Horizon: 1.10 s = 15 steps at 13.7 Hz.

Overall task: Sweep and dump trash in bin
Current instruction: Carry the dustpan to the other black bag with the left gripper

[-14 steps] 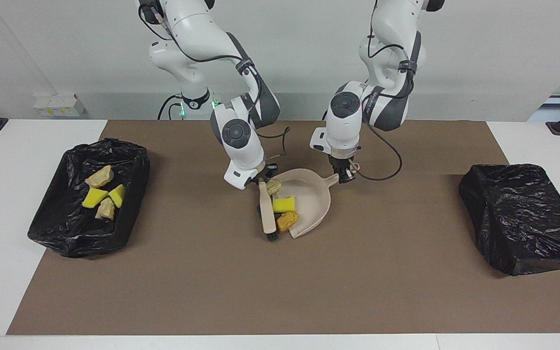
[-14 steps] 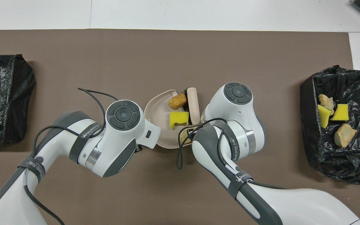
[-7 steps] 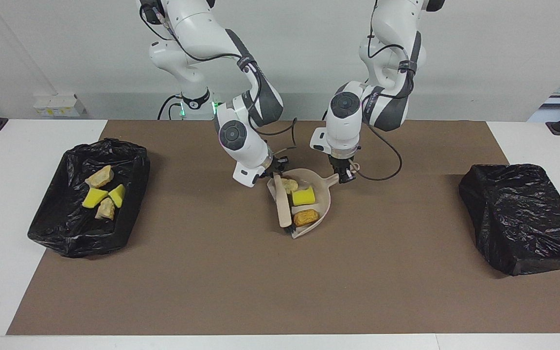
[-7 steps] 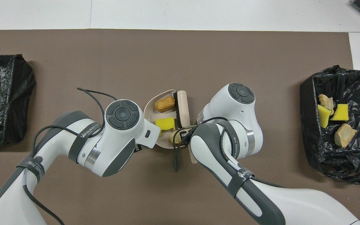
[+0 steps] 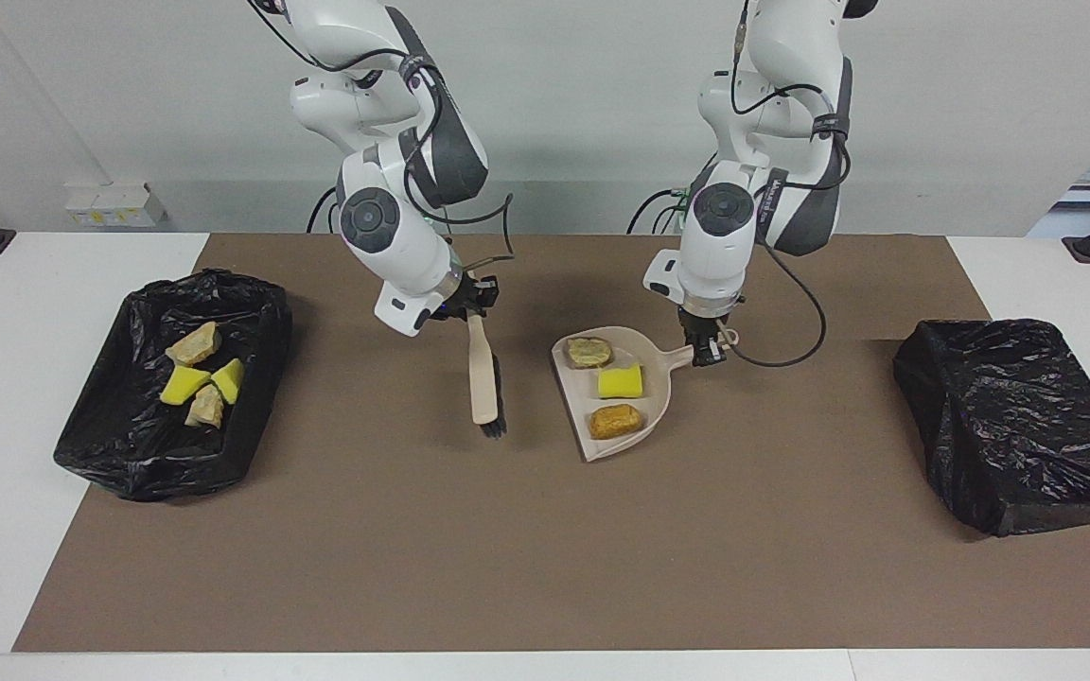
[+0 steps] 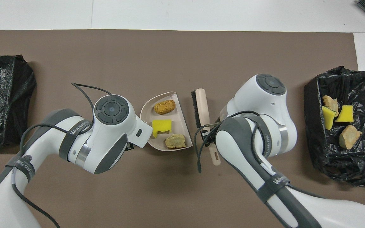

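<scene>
One marking can be read. In the overhead view a dark strap (image 6: pixel 76 132) wrapped around the left arm's forearm carries white capital letters that look like "WANEED", followed by smaller characters too fine to make out. A like strap (image 6: pixel 276 182) on the right arm's forearm bears white lettering of the same kind, seen slantwise and only partly legible. The facing view shows no readable text.

Two high views — opposed, table-wide
</scene>
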Each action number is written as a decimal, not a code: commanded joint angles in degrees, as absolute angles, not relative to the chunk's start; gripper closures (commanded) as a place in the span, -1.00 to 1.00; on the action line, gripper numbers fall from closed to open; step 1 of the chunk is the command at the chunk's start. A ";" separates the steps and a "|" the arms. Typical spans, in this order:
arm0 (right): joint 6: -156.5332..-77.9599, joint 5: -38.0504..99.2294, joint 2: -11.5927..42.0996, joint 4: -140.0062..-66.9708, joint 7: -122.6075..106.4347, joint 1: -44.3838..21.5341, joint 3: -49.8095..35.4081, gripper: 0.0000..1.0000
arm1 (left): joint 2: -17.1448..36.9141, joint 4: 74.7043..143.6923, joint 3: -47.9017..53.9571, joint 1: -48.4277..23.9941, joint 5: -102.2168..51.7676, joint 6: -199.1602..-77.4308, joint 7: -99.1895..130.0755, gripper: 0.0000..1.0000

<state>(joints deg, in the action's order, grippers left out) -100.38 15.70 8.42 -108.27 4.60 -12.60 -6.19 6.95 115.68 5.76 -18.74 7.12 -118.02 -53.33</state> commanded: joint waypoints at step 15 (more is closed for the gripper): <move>-112.67 13.62 -0.81 -124.19 45.34 -44.72 -7.38 1.00 | 4.99 98.38 5.71 23.97 2.81 -109.34 -102.45 1.00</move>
<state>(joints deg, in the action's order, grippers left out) -110.10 12.65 -2.72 -123.21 43.24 -42.56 -7.64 1.04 105.61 4.82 20.17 4.05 -112.28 -97.01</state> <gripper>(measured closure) 0.736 0.687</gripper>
